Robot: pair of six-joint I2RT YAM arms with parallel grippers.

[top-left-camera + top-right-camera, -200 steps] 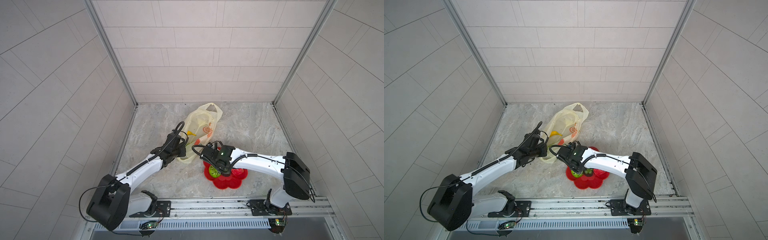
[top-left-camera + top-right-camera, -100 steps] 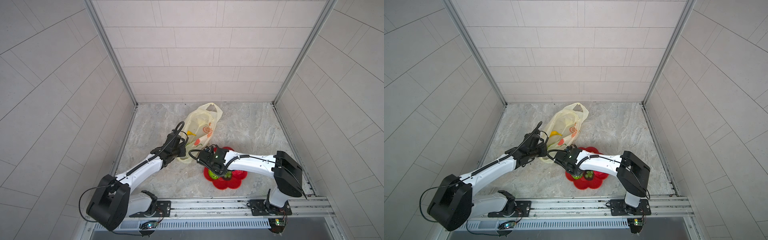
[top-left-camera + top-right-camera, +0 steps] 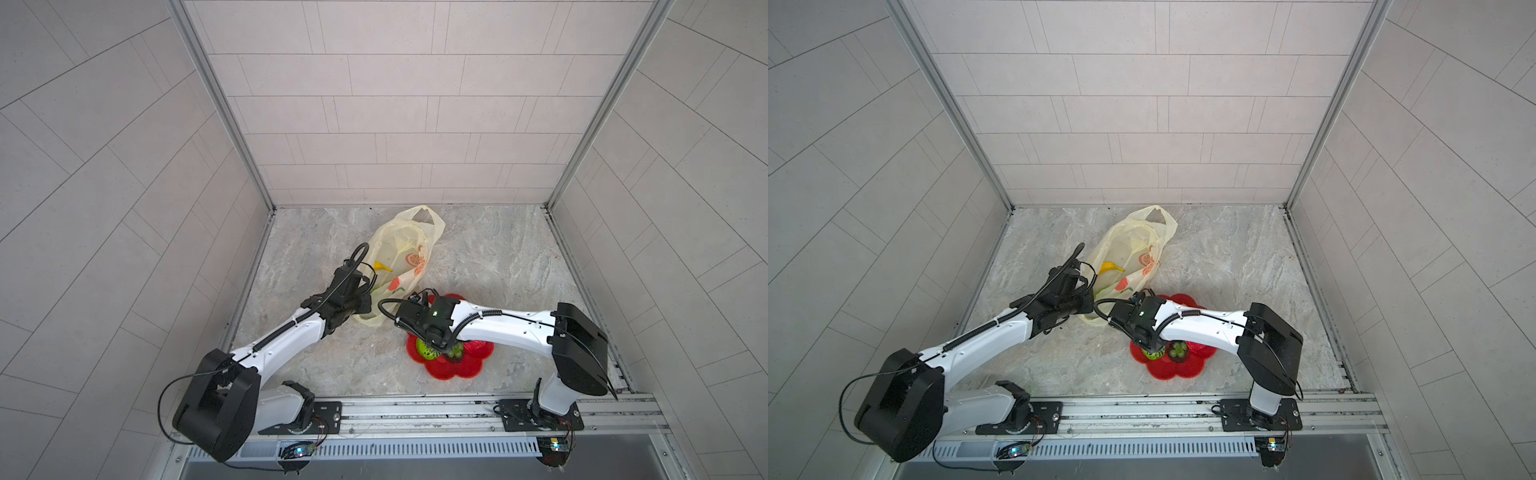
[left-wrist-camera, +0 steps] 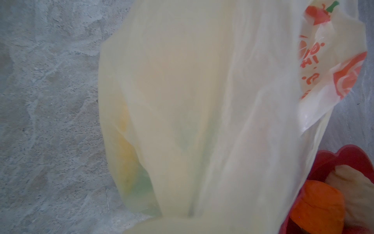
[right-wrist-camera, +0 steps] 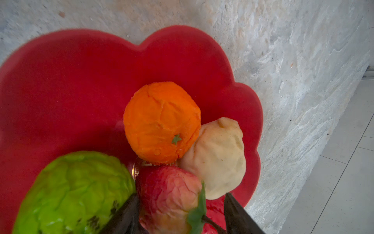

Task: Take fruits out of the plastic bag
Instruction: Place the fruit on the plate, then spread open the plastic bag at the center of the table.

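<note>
A: Top views first?
B: One banana (image 3: pixel 383 266) left in the bag (image 3: pixel 399 245); left gripper (image 3: pixel 367 306) closed, seemingly on its edge. Right gripper (image 3: pixel 445 350) over the plate (image 3: pixel 461 370).
A: Left wrist?
B: Blurry film; maybe a green shape (image 4: pixel 142 183) inside.
A: Right wrist?
B: Fruits on plate include orange (image 5: pixel 162 123), cream bulb (image 5: pixel 220 160), green ball (image 5: pixel 77 194), red fruit (image 5: pixel 168 196) between parted jaws

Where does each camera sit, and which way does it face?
Top views: high overhead, looking down at the grey marble table; both white arms.
Left wrist: on the left arm, facing the thin pale-yellow plastic bag; no fingers.
Right wrist: above the red flower-shaped plate; dark fingertips.
Both wrist views share the round orange toy fruit.
</note>
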